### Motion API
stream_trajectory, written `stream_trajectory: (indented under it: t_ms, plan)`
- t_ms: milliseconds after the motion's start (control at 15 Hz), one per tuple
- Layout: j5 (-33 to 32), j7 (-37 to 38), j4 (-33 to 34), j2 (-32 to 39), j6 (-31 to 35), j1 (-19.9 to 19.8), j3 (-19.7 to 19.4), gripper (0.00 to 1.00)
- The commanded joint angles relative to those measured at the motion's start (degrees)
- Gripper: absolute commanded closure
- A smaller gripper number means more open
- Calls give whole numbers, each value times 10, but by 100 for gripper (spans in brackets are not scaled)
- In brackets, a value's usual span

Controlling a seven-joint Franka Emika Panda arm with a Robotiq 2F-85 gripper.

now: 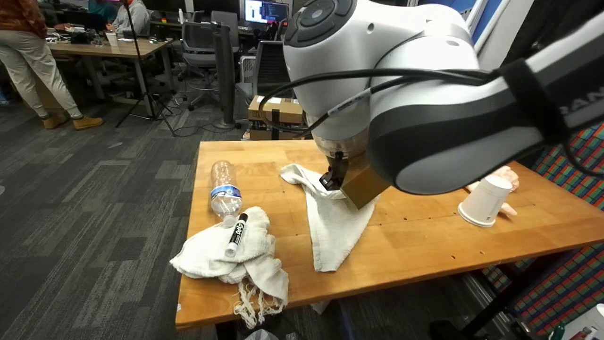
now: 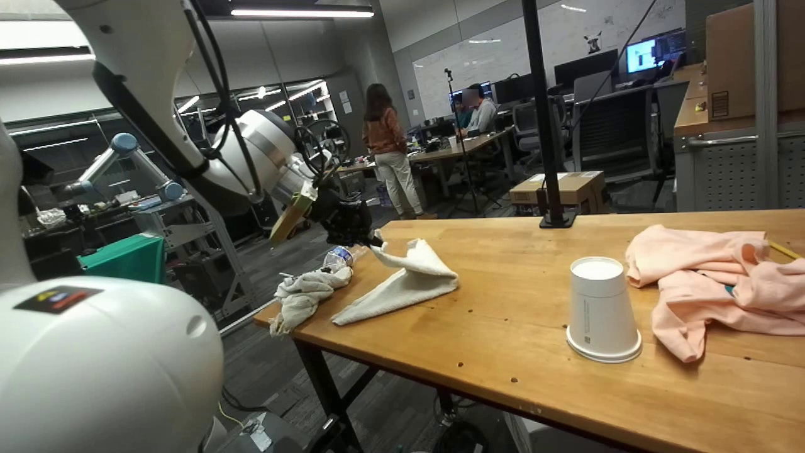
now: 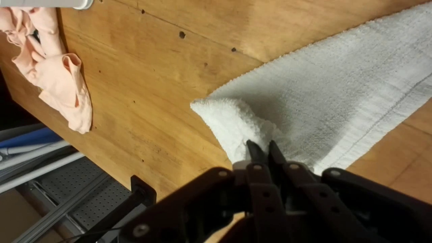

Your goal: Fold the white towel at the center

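The white towel lies on the wooden table, in an exterior view [image 1: 336, 236] in front of my gripper [image 1: 331, 185]. In an exterior view the towel [image 2: 409, 286] has its near part flat and its upper part lifted and bent over, with my gripper [image 2: 375, 240] at the raised edge. In the wrist view the towel [image 3: 324, 91] spreads to the right, with a bunched fold at the fingertips. My gripper [image 3: 260, 145] is nearly closed, with towel cloth pinched between the tips. The exact grip point is partly hidden by the fingers.
A crumpled cream cloth [image 1: 255, 264] with a marker [image 1: 237, 234] on it lies at the table corner, beside a plastic bottle [image 1: 224, 189]. A white cup [image 2: 604, 314] stands upside down near a peach cloth [image 2: 710, 283]. A black post [image 2: 547, 126] rises at the table edge.
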Motion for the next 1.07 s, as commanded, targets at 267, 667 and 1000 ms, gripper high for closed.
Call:
stream_trajectory:
  t_ms: [267, 667, 1000]
  plan:
    - [17, 15, -73, -91, -26, -13, 70, 98]
    - [29, 17, -68, -82, -23, -10, 88, 98]
    - [11, 0, -54, -101, -40, -12, 98, 98]
